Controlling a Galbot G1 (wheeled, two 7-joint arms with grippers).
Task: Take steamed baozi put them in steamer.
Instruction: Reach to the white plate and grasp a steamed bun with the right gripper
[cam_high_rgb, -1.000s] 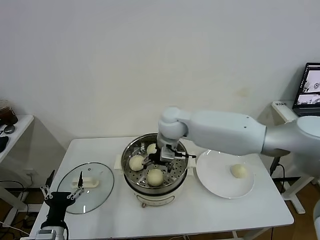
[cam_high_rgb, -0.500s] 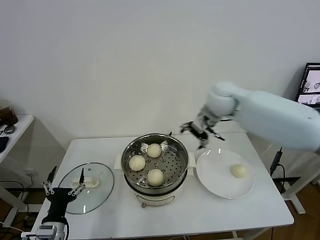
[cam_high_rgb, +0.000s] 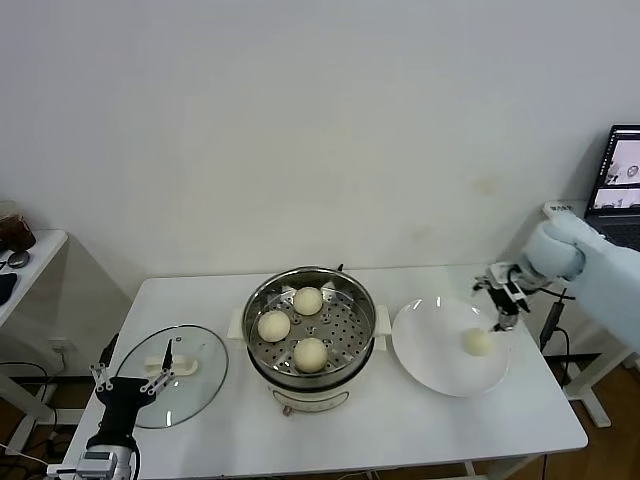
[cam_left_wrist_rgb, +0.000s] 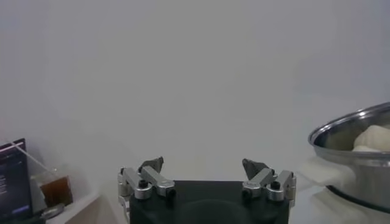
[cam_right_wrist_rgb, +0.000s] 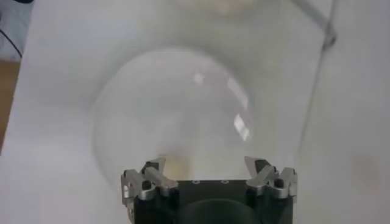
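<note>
- Three smooth cream-white steamed baozi (cam_high_rgb: 309, 301) already sit on the perforated floor of the round shiny stainless-steel steamer (cam_high_rgb: 363, 335), which stands mid-bench on its cream electric base.
- The fourth round cream-white bun (cam_high_rgb: 478, 342) lies on the right part of the flat white round plate (cam_high_rgb: 425, 350), just right of the steamer.
- Our right pincer (cam_high_rgb: 501, 296) hovers above the plate's far right rim, close over that bun, fingers spread and empty; the right wrist view shows the plate under the open jaws.
- We judge the step in hand to be the reach for the last bun. To do it well, we should centre the jaws over the bun, descend straight, and close gently so the soft dough is not dented.
- We should then lift clear of the steamer's rim and set it in the free right part of the basket.
- The left pincer (cam_high_rgb: 131, 387) waits open at the near left, beside the round glass lid (cam_high_rgb: 205, 372) on the white bench (cam_high_rgb: 420, 420).
</note>
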